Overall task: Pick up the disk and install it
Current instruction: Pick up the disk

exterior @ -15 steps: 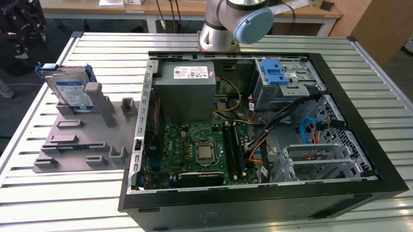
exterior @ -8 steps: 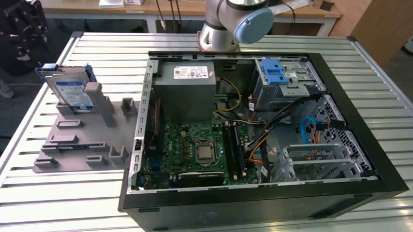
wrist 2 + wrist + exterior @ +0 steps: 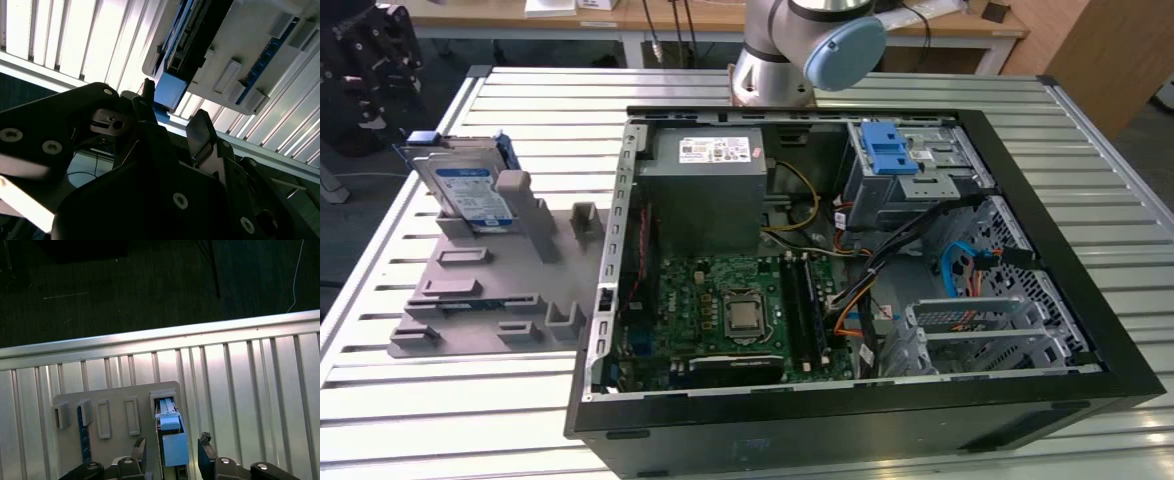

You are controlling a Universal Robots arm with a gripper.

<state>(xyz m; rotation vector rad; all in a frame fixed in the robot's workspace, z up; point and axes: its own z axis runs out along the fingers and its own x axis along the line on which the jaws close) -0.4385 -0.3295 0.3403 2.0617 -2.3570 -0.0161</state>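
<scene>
The disk stands on edge in a slot at the far end of a grey holder plate, at the exterior view's left. It is silver, with a white and blue label and blue rails. In the first wrist view its blue end lies between the two dark fingertips of my gripper. The gripper is open and there is a gap on each side of the disk. The second wrist view shows my gripper just short of the disk's blue end, not touching it.
An open black computer case lies at the exterior view's right of the holder. Inside are a grey power supply box, a motherboard and a silver cage with a blue latch. All rest on a ribbed metal table.
</scene>
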